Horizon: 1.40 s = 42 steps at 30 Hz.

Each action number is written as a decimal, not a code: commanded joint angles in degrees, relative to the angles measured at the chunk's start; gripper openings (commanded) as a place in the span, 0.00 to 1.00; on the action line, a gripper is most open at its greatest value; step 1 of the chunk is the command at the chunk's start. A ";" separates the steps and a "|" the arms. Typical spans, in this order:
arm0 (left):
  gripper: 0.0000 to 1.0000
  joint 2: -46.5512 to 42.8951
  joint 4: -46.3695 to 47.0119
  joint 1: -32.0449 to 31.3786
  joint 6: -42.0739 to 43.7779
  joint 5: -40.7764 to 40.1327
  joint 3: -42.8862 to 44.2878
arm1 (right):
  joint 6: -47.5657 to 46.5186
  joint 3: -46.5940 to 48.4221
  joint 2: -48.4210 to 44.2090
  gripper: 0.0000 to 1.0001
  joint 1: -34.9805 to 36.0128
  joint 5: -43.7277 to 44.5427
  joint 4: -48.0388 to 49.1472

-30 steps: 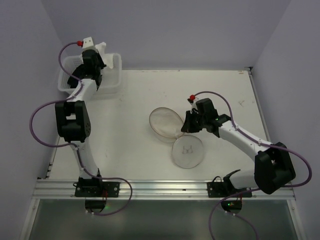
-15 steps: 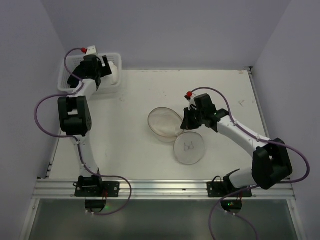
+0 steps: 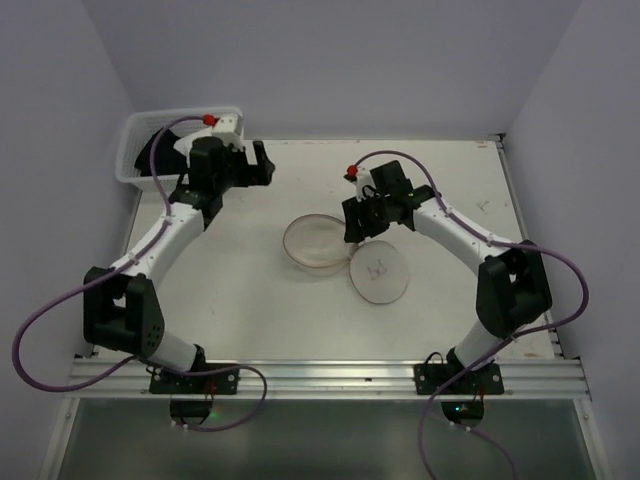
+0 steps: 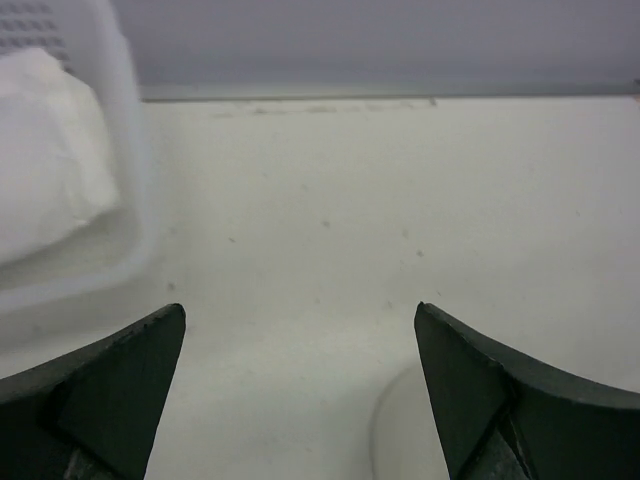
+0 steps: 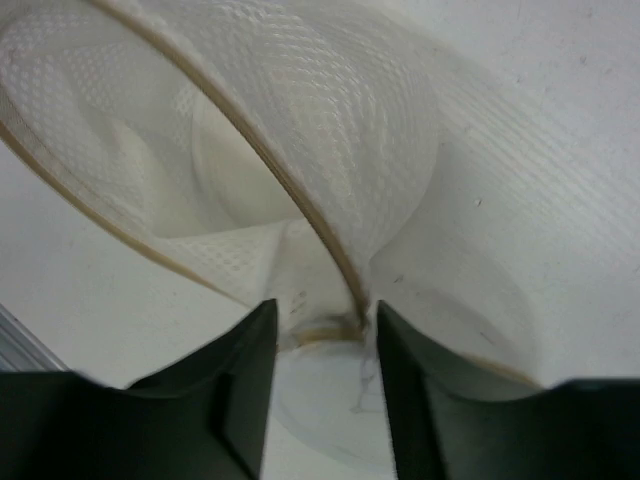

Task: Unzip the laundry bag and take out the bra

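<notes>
The laundry bag (image 3: 378, 273) lies unzipped on the table, spread like a clamshell: one white mesh half with the black pictogram, the other half (image 3: 315, 243) cupped upward with a beige rim. My right gripper (image 3: 352, 228) hangs over the joint of the two halves. In the right wrist view its jaws (image 5: 322, 305) are open, with the beige rim (image 5: 340, 325) between them and not pinched. My left gripper (image 3: 262, 165) is wide open and empty (image 4: 300, 310) over bare table. A white padded cloth (image 4: 45, 180), the bra by its look, lies in the basket.
The white plastic mesh basket (image 3: 180, 112) stands at the table's back left corner, and its wall (image 4: 130, 150) shows beside my left gripper. Lilac walls close in the table at the back and on both sides. An aluminium rail (image 3: 320, 375) runs along the near edge.
My left gripper opened over the basket, then swung right out over the table. My right gripper moved left and back with the bag's joint, then opened off it.
</notes>
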 commanded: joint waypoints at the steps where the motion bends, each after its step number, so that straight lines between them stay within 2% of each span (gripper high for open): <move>1: 1.00 -3.20 -0.40 -4.07 -4.59 7.55 -9.46 | -2.13 4.62 0.80 0.55 0.24 -0.89 -3.46; 2: 1.00 -3.73 -0.31 -4.86 -4.77 7.74 -10.70 | -1.34 4.98 0.62 0.63 0.24 0.25 -3.47; 3: 0.99 -4.09 -0.22 -6.26 -4.51 7.57 -12.62 | 0.84 4.98 -0.34 0.76 0.16 2.35 -3.38; 6: 0.99 -5.32 -0.31 -7.68 -4.07 7.31 -14.48 | 5.77 1.75 -3.32 0.88 -0.02 6.93 -2.33; 8: 0.98 -5.32 -0.31 -8.03 -4.07 7.21 -15.72 | 12.79 -1.50 -7.89 0.88 -0.46 14.13 -1.36; 12: 0.95 -4.53 -0.13 -9.43 -5.12 8.88 -16.60 | 24.40 -12.40 -16.24 0.86 -2.21 21.00 -1.18; 16: 0.93 -1.38 0.22 -10.76 -5.47 8.18 -17.48 | 36.69 -26.96 -23.19 0.79 -3.45 23.90 -1.09; 21: 0.90 3.01 1.18 -11.20 -6.35 7.75 -17.83 | 45.05 -37.18 -28.29 0.66 -3.71 23.47 1.89; 27: 0.85 8.02 1.27 -12.95 -8.11 7.31 -16.60 | 49.02 -38.61 -25.76 0.56 -3.80 22.33 5.23; 36: 0.81 14.54 2.86 -16.21 -11.80 3.00 -15.89 | 52.72 -37.03 -19.95 0.51 -3.80 23.20 7.61; 40: 0.75 14.28 2.59 -16.21 -12.94 0.54 -17.12 | 52.90 -36.77 -19.51 0.40 -3.80 23.47 7.52; 42: 0.72 14.10 2.42 -16.21 -13.64 -0.34 -17.47 | 52.72 -36.76 -19.42 0.24 -3.89 23.64 7.52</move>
